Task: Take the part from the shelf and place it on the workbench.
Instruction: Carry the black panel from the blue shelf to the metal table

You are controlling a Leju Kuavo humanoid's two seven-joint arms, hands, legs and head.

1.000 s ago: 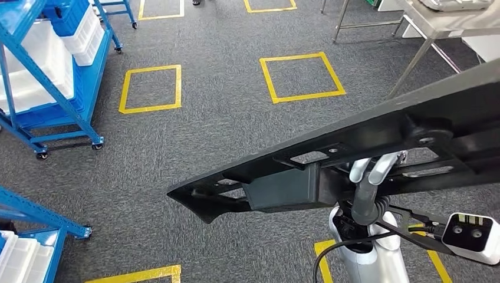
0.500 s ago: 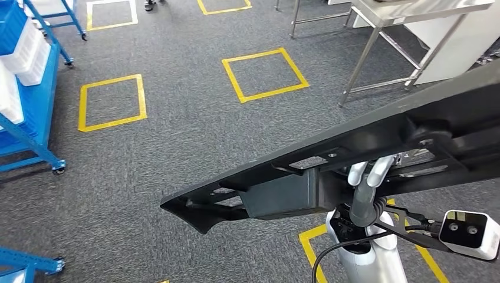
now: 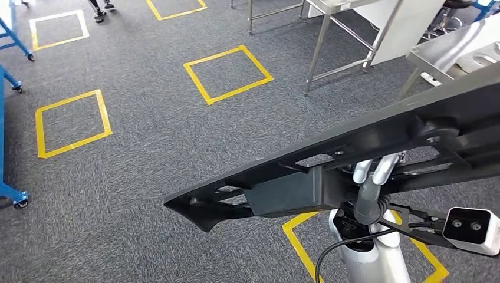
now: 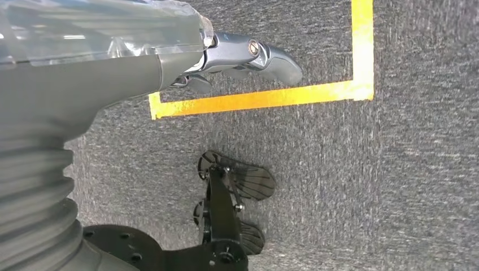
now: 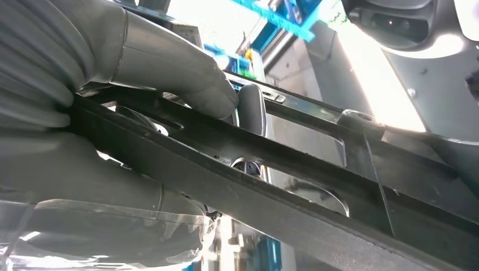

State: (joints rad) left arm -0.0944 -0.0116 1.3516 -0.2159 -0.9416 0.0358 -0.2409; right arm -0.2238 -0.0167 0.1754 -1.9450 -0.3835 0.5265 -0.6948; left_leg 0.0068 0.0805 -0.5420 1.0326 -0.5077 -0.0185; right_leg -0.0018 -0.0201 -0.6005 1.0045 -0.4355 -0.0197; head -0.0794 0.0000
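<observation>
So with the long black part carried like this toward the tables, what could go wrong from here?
1. The black part is long and the right robot hand holds it at one spot, so it could tilt or slip in the grip.
2. Its far end juts out over the floor and could clip the steel table legs during a turn.

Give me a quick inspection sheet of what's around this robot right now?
Surface: grey carpet floor with yellow tape squares.
Job's things: long black part, carried above the floor; steel workbench at the far right, apart from it.
Clutter: nothing seen.
Hands: right hand grips the part; left hand hangs over the floor, holding nothing.
Cables: black cable loops beside the right arm.
Surroundings: blue shelf frame on wheels at left; a person's feet far back.
</observation>
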